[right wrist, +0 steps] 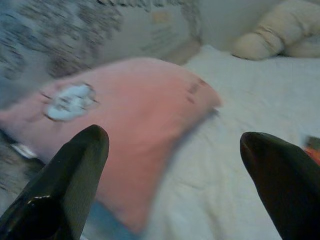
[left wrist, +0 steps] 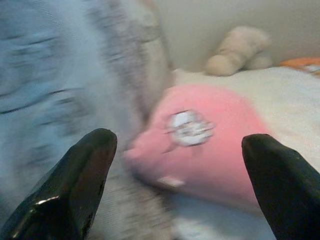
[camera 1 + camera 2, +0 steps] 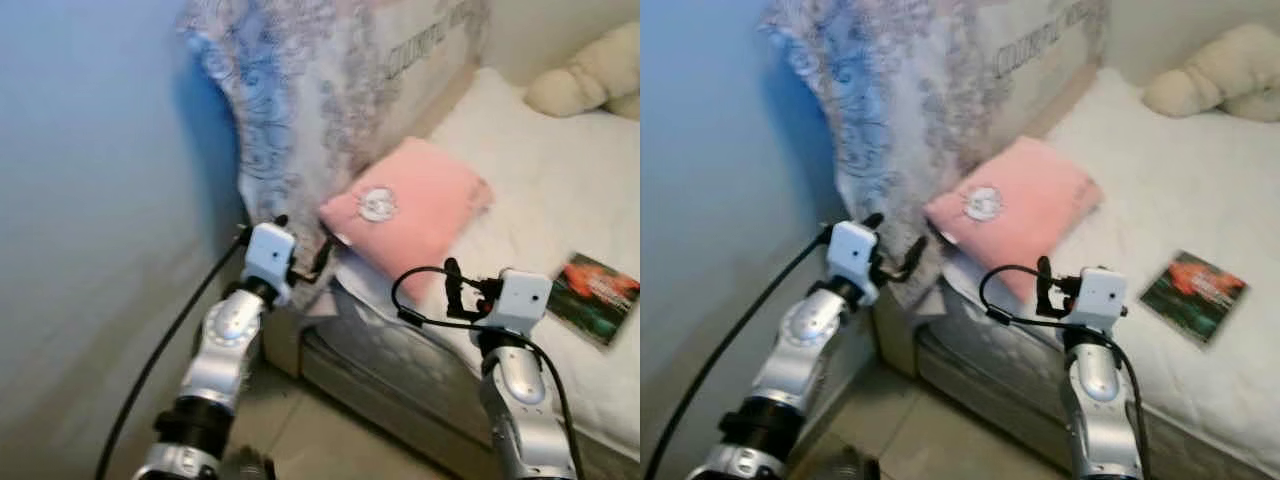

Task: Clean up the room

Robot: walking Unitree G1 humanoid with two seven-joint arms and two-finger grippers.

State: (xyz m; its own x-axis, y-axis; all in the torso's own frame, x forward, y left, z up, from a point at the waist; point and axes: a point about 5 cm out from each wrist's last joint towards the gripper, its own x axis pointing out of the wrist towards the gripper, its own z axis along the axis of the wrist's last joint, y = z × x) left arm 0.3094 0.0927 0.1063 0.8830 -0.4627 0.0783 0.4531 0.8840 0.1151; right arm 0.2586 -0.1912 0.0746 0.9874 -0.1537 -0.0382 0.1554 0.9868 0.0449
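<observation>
Pink fabric covers the small pillow [image 3: 410, 215] that lies at the near corner of the bed [image 3: 560, 170], with a round white patch [image 3: 377, 204] on its top side. The pillow rests on the white bed cover, and its back edge is just beside a large patterned cloth [image 3: 300, 90], grey and bluish, that hangs over the headboard of the bed next to the blue wall [image 3: 90, 200]. The patterned cloth has printed letters [image 3: 435, 45] on it. On the cover, well apart from the pillow and toward the robot's right, lies a flat book or card [image 3: 595, 295] with a dark green and red picture. At the far side of the bed a cream plush toy [image 3: 590, 75] lies against the wall.

The left tool [image 3: 300, 262] is raised in front of the near corner of the bed, close to the lower part of the patterned cloth and just beside the edge of the pink pillow. In the left wrist view its two black fingers [image 2: 75, 190] stand wide apart with nothing between them, and the pillow shows in the gap beyond them. The right tool [image 3: 455, 288] hovers over the mattress edge, near the front of the pillow. Its fingers [image 1: 65, 190] are also spread wide and hold nothing. Both wrist views are blurred.
</observation>
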